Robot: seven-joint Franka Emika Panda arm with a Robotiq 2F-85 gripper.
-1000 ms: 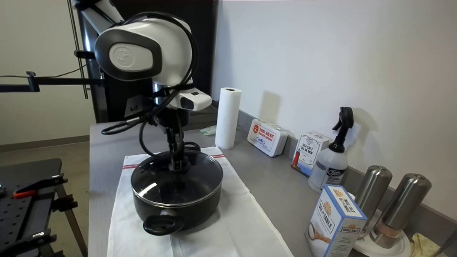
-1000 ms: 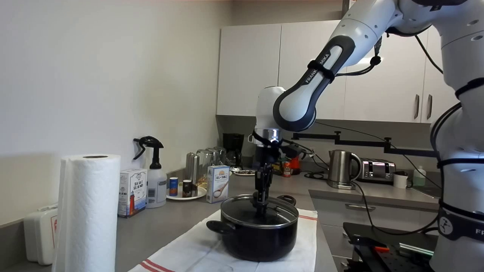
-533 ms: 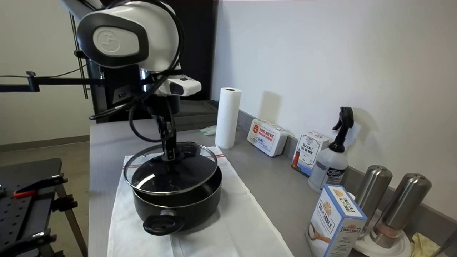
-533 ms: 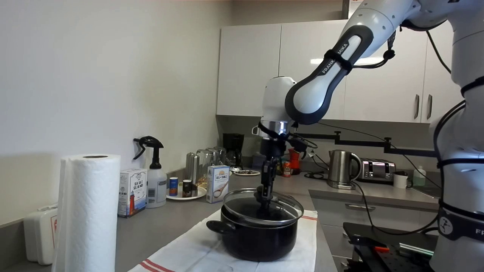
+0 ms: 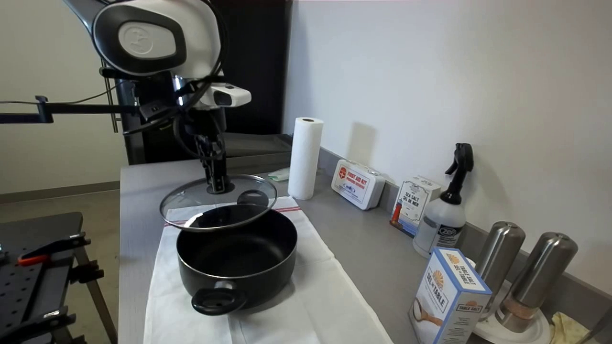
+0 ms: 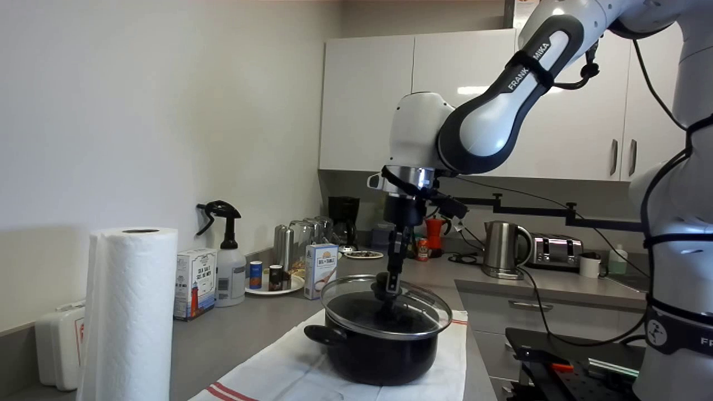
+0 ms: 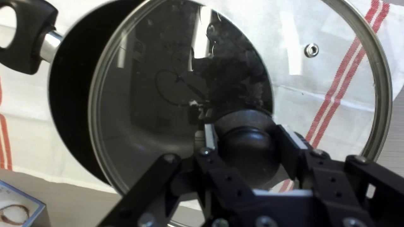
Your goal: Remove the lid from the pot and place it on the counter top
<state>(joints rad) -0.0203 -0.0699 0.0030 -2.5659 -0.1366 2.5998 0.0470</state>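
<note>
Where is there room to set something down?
Bare: counter top between white cloth and sea salt box; cloth beside the pot. Crowded: around table salt box and steel canisters; under the lid, held partly over the pot.

On the grey table [image 5: 370, 251], a white cloth [image 5: 315, 298] spreads near the open edge; toward the wall edge stand a paper roll [image 5: 305, 158], first-aid kit [image 5: 356, 185], sea-salt box [image 5: 414, 204], spray bottle [image 5: 439, 224], blue-edged box [image 5: 449, 296] and plate [image 5: 539, 330].

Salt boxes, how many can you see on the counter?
2: the sea salt box beside the spray bottle, and the table salt box by the metal canisters. Others could be hidden.
</note>
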